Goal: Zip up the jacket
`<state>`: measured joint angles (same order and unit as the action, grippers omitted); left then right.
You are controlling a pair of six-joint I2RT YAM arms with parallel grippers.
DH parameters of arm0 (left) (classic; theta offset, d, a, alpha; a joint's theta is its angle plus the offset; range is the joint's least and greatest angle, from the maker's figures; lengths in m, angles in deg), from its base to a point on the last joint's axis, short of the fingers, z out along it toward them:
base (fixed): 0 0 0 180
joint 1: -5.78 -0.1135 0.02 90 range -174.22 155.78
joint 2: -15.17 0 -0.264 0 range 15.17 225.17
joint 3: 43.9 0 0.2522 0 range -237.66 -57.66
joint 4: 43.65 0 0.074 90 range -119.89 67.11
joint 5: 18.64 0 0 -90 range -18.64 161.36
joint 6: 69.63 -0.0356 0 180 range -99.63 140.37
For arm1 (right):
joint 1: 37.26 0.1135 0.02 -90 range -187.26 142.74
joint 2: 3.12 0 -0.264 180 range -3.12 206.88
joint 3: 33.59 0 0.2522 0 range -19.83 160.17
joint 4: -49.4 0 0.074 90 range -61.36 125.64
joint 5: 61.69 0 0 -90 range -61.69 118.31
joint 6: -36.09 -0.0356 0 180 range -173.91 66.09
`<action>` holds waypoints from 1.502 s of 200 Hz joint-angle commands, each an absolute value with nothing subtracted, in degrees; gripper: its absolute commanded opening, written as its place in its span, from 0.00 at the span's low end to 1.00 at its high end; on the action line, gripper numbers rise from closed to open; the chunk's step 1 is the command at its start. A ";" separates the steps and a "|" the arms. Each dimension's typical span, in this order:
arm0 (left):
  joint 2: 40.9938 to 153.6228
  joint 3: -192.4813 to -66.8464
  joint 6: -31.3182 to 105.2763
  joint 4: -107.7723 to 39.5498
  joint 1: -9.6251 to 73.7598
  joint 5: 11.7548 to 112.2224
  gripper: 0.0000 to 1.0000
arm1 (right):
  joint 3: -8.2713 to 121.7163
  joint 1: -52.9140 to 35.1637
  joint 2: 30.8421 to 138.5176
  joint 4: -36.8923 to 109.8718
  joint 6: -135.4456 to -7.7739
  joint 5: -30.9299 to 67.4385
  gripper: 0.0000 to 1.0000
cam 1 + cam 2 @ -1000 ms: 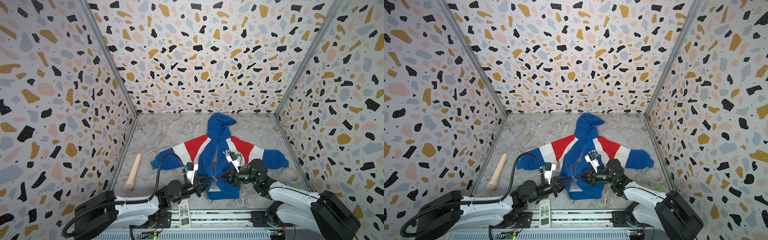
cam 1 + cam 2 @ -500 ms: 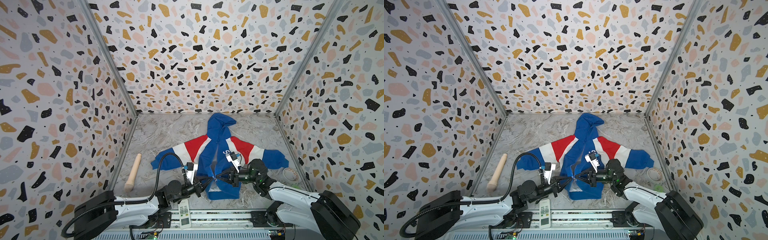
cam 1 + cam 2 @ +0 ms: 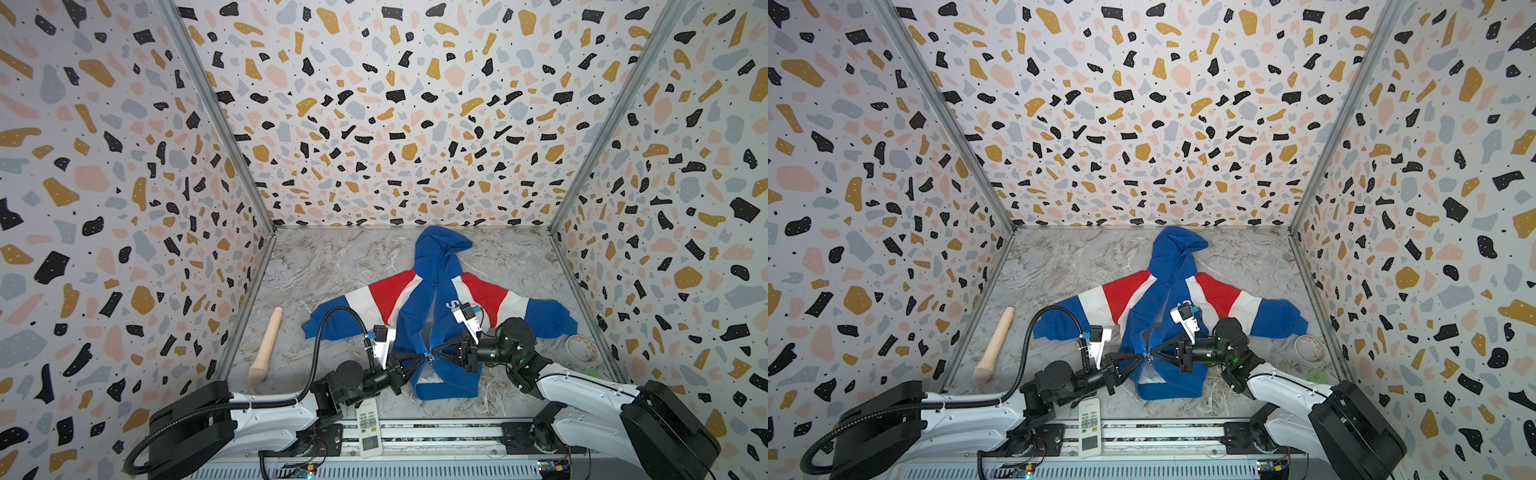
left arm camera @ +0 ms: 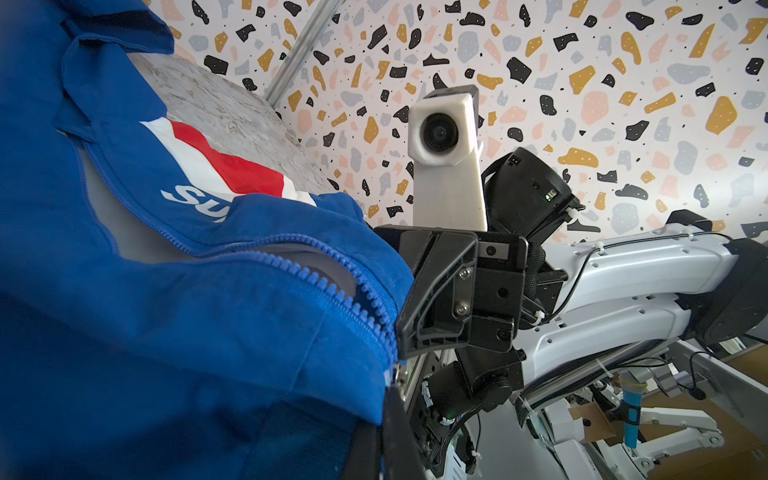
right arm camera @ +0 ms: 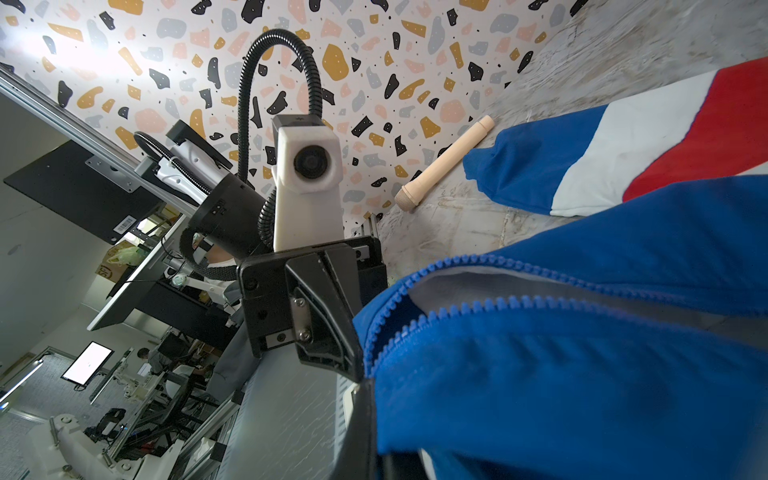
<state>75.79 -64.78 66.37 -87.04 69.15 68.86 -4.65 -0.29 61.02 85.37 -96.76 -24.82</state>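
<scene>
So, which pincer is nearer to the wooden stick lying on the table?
Left. The left pincer pinches the jacket at its zipper, on the side facing the wooden stick; the right pincer meets it tip to tip from the far side.

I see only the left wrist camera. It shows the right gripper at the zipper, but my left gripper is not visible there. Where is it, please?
Observer: In both top views the left gripper is shut on the jacket at its front opening, low on the body. Its tip almost meets the tip of the right gripper, which pinches the opposite edge.
Operator: Thank you. Is some object lying near the left arm that I cannot see?
Observer: Yes. A wooden pestle lies on the table, to the left of the jacket and apart from it.
</scene>
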 commanded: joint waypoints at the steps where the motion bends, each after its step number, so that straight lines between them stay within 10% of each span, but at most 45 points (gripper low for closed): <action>1: 76.65 -65.26 65.00 -89.88 69.00 68.66 0.00 | -3.90 -0.43 60.86 88.41 -97.88 -24.83 0.00; 300: 86.28 -63.03 64.72 -93.84 69.21 66.81 0.00 | -8.64 -2.16 67.62 106.77 -117.60 -13.27 0.00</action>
